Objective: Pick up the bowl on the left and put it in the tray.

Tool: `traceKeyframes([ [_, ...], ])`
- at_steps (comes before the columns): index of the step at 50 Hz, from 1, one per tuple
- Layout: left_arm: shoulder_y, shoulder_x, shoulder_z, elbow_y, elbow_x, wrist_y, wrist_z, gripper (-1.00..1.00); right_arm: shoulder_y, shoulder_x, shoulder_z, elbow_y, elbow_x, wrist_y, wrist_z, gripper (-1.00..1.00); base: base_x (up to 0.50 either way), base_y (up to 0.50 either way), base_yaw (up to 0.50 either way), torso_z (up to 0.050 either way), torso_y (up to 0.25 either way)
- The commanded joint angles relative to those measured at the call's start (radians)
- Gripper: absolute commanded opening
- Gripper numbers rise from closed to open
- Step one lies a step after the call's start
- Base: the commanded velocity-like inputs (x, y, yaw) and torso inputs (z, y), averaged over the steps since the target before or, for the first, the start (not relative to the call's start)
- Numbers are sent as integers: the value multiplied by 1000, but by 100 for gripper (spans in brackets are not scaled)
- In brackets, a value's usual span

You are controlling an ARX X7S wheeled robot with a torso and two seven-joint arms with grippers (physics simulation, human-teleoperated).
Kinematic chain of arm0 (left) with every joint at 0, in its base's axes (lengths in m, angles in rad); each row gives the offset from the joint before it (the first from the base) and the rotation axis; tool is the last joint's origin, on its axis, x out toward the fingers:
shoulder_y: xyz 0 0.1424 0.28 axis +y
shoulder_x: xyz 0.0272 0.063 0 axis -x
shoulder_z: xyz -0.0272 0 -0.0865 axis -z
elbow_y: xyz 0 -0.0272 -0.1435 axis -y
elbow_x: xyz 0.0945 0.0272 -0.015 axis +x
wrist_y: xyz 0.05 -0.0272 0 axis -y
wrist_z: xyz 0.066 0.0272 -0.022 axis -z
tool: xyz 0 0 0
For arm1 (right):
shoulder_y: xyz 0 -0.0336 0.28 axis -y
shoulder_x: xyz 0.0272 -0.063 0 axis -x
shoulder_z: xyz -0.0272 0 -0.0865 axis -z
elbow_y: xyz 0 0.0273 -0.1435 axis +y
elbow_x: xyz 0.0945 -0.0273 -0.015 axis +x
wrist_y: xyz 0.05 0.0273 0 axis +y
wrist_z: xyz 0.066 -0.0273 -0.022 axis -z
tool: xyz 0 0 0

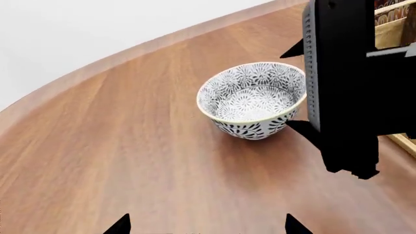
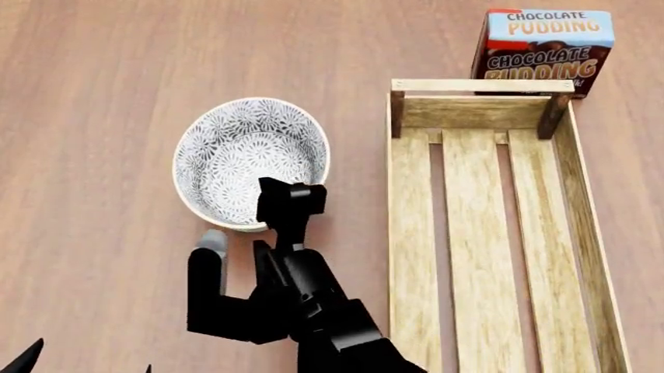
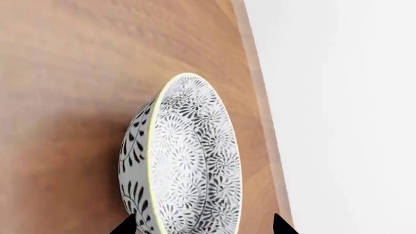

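Bowl [image 2: 249,159] upright on the wooden counter [image 2: 93,93], just left of the tray [image 2: 487,233], apart from it. Tray lying lengthwise, slats bare, chocolate pudding box [image 2: 545,50] standing behind its far end rail. Right tool [image 2: 291,203] at the bowl's near rim, coming in from the tray side; spread or pressed together, cannot tell. Left tool [image 1: 208,225] low at the near left, back from the bowl, tips spread wide, holding nothing.
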Motion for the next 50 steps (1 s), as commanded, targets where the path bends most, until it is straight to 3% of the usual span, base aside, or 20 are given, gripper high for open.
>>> traceKeyframes([
  [1, 53, -12, -20, 24, 4, 44, 35, 100, 68, -115, -12, 290, -15, -127, -4, 100, 0, 0, 0, 0, 0],
  [6, 62, -19, -29, 38, -3, 37, 33, 100, 97, -189, -21, 493, 28, -238, 29, 100, 0, 0, 0, 0, 0],
  [15, 78, -30, -34, 60, -4, 41, 29, 100, 146, -190, -250, 525, 293, -266, 128, 100, 0, 0, 0, 0, 0],
  [32, 98, -42, -40, 74, -5, 61, 20, 100, 112, -190, -279, 501, 332, -260, 167, 100, 0, 0, 0, 0, 0],
  [33, 99, -42, -40, 73, -5, 63, 19, 100, 113, -190, -277, 502, 337, -262, 178, -100, 0, 0, 0, 0, 0],
  [50, 110, -52, -43, 97, -7, 75, 12, 100, 104, -190, -283, 513, 328, -277, 201, -100, 0, 0, 0, 0, 0],
])
